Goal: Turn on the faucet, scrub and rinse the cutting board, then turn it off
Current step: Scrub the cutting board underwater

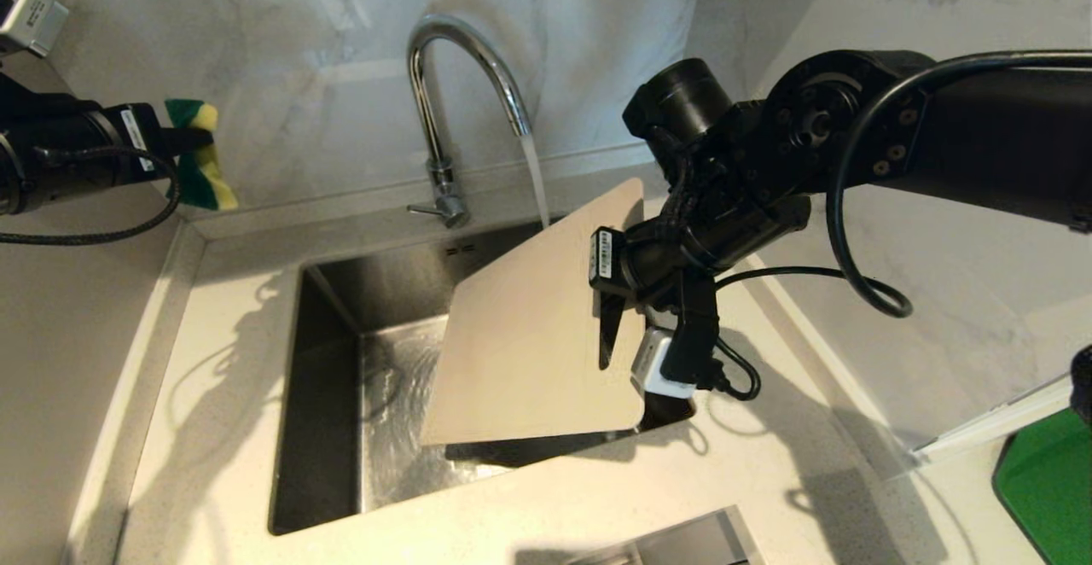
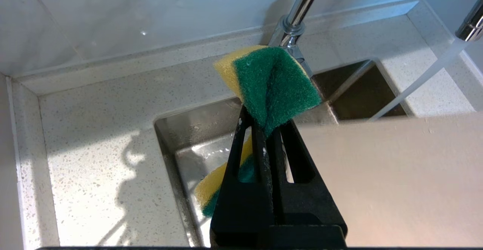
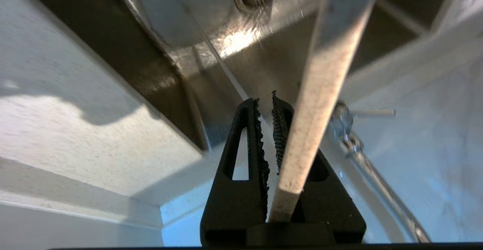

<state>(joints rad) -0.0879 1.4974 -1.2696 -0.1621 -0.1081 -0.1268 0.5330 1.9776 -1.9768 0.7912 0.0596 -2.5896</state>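
Right gripper (image 1: 611,316) pinches the wet cutting board (image 1: 525,334) mid-frame: stiff, light, probably slippery, best held by its edge. Upper left, left gripper (image 2: 264,129) clamps a soft sponge (image 2: 273,85).

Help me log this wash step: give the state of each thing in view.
faucet: on, water running
cutting board: tilted over the sink, held at its edge by the right gripper
sponge: pinched and folded in the left gripper, off the board
sink: wet inside
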